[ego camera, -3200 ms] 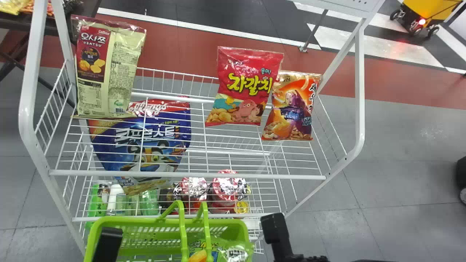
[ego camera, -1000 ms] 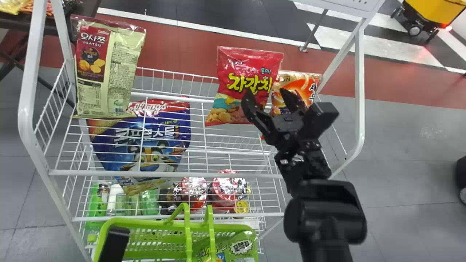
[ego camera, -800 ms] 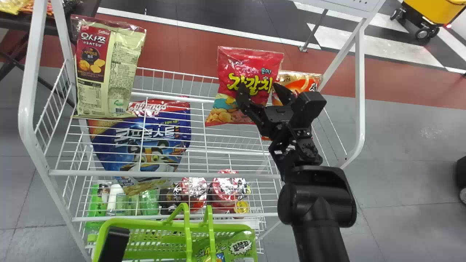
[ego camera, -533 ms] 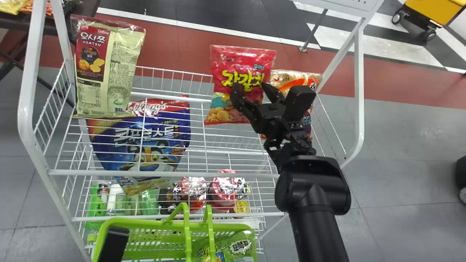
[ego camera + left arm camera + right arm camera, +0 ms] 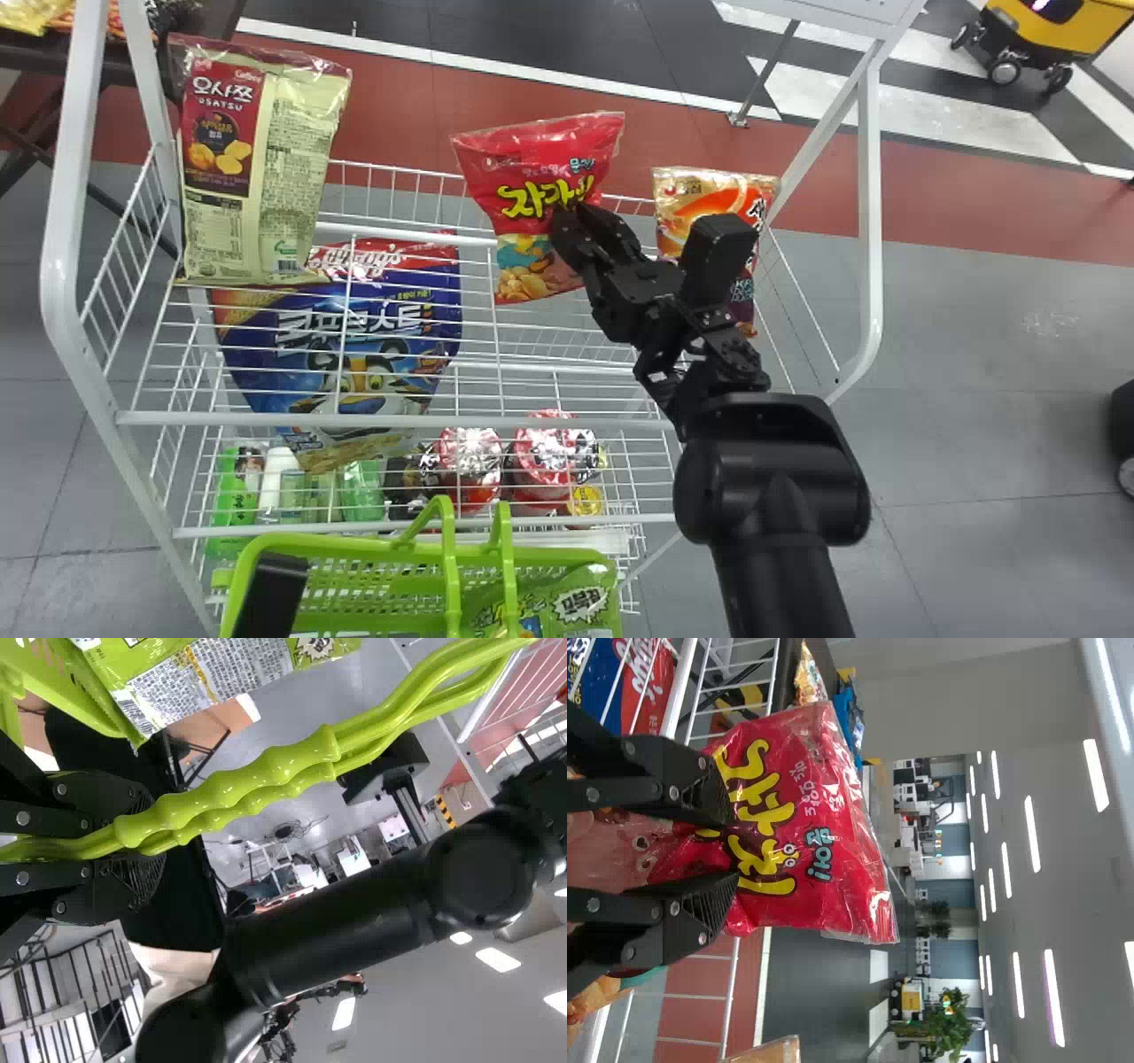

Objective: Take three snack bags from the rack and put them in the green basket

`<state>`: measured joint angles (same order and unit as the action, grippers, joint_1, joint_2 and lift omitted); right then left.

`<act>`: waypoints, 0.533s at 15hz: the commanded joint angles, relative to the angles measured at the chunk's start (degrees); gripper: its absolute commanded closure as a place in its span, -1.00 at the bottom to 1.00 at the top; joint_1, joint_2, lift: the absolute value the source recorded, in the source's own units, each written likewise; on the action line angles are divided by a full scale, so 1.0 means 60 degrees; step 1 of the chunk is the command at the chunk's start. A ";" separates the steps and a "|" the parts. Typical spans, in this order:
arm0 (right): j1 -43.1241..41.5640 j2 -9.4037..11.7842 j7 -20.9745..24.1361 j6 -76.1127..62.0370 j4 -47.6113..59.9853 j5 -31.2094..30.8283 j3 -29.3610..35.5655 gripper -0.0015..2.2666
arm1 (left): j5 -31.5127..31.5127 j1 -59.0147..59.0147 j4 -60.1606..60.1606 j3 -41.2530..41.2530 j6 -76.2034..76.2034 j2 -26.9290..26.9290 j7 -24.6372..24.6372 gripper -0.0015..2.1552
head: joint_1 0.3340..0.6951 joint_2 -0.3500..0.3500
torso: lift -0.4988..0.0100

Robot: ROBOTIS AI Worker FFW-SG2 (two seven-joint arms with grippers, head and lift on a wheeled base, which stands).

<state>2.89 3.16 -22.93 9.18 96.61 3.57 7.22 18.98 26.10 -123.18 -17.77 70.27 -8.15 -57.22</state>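
Head view: red bag (image 5: pixel 533 208) farther left than before

Crinkly gloss against matt black
The red snack bag (image 5: pixel 524 167) between the matt black fingers of the right gripper (image 5: pixel 571 218) is glossy, creased plastic film; beneath that gripper, the rack (image 5: pixel 399 421) looks like smooth white metal; the basket handles (image 5: pixel 451 567) in the left gripper (image 5: pixel 276 585) are shiny, bumpy plastic
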 commanded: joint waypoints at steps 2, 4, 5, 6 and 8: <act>0.1145 0.0000 -0.0045 0.0691 0.1945 0.0430 0.0394 0.89 | 0.0015 0.0030 -0.0007 0.0046 0.0000 -0.0004 -0.0044 0.67 | 1.00 -1.00 | 0.93; 0.1994 0.0000 -0.0089 0.1452 0.3396 0.1001 0.0892 0.89 | 0.0015 0.0089 -0.0050 0.0120 0.0000 -0.0004 -0.0073 0.67 | 1.00 -1.00 | 0.93; 0.2551 0.0000 -0.0147 0.1921 0.4231 0.1192 0.1185 0.89 | 0.0015 0.0104 -0.0065 0.0193 0.0000 0.0010 -0.0088 0.67 | 1.00 -1.00 | 0.93; 0.3137 0.0000 -0.0162 0.2448 0.5066 0.1485 0.1536 0.89 | 0.0015 0.0118 -0.0080 0.0222 0.0000 0.0010 -0.0102 0.67 | 1.00 -1.00 | 0.93; 0.4309 -0.0058 -0.0470 0.3444 0.6443 0.2041 0.2137 0.89 | 0.0015 0.0118 -0.0065 0.0310 0.0000 0.0069 -0.0117 0.67 | 1.00 -1.00 | 0.93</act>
<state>23.69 3.07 -25.28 25.59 129.15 13.37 17.32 19.07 26.78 -123.62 -16.26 70.27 -7.98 -57.89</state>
